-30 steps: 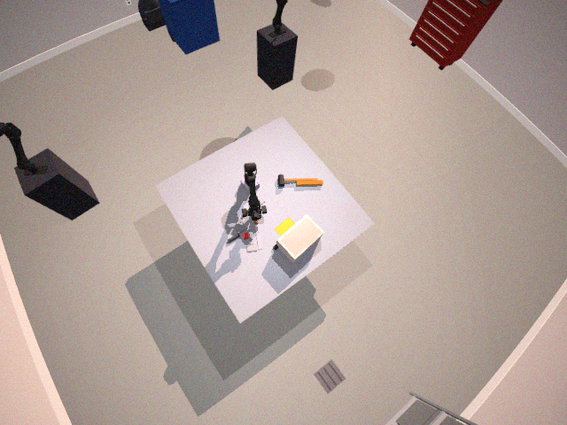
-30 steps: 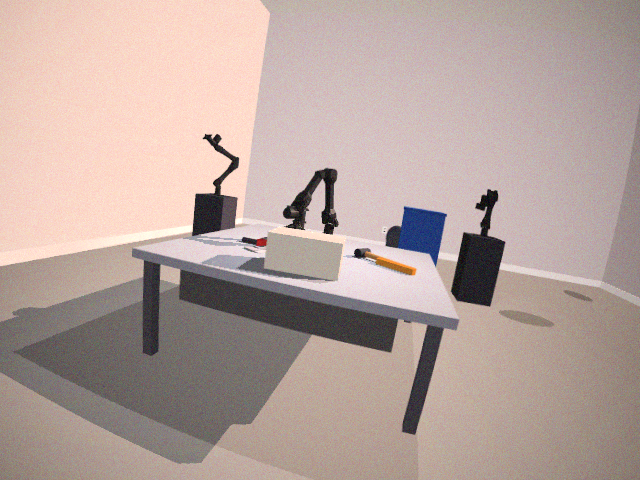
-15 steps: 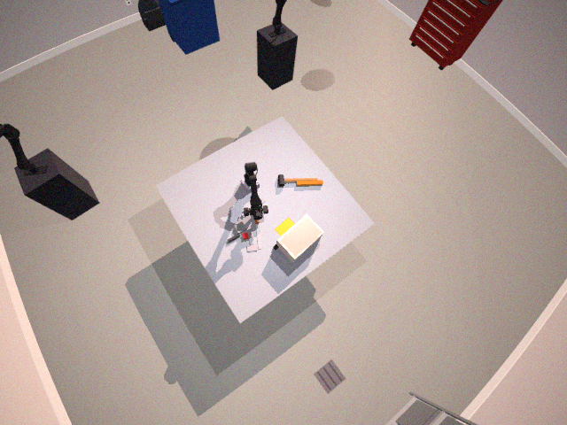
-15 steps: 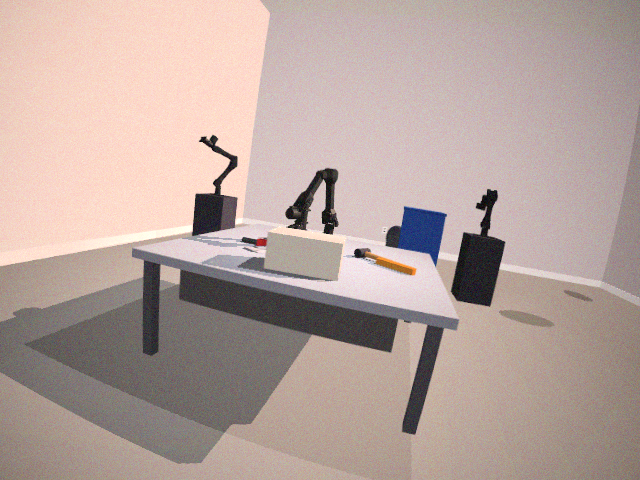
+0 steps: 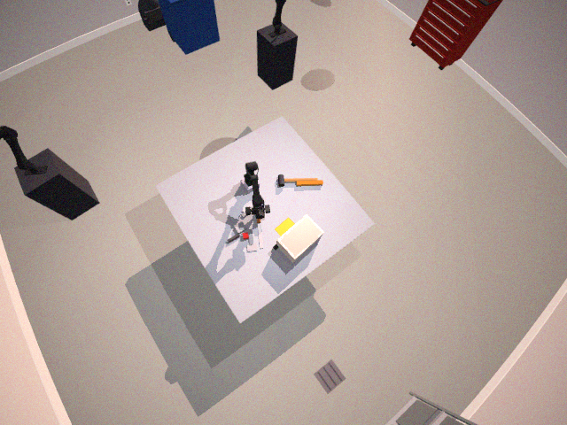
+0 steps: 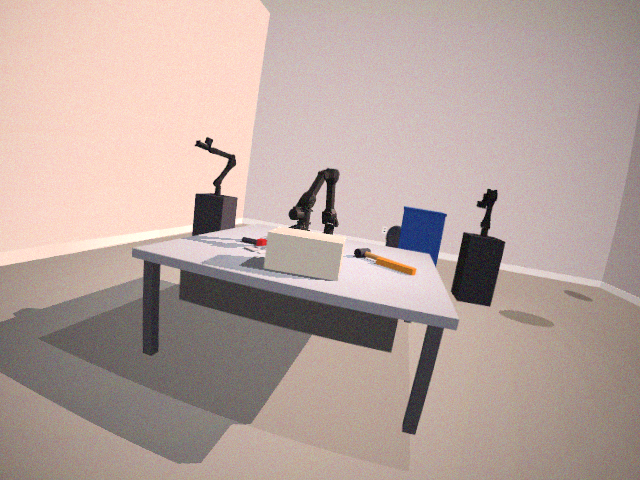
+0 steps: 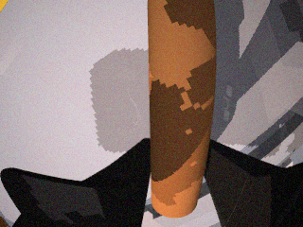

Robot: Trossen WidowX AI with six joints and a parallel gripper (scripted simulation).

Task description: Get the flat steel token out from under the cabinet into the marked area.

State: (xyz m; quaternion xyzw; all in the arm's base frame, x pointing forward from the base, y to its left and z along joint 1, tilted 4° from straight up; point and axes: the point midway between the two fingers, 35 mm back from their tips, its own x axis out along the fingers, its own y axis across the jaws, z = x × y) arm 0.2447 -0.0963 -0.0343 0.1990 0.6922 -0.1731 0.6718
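Top view, twelve at its upper edge: the steel token is not seen, and is presumed beneath the cream cabinet (image 5: 299,235) (image 6: 305,253). The yellow marked area (image 5: 284,226) lies just off it at ten o'clock; no token shows there. Farther out toward ten, the gripper (image 5: 259,218) (image 7: 179,142) is clenched on an orange handle (image 5: 259,221) (image 7: 182,118). The hammer (image 5: 302,181) (image 6: 392,264) lies at twelve, well apart.

For the reach, the tool is best lowered nearly level, slid in beyond the token, then drawn gently toward ten; a steep shaft could catch the cabinet's bottom edge. The cabinet appears closed, so its contents, if any, cannot be told.
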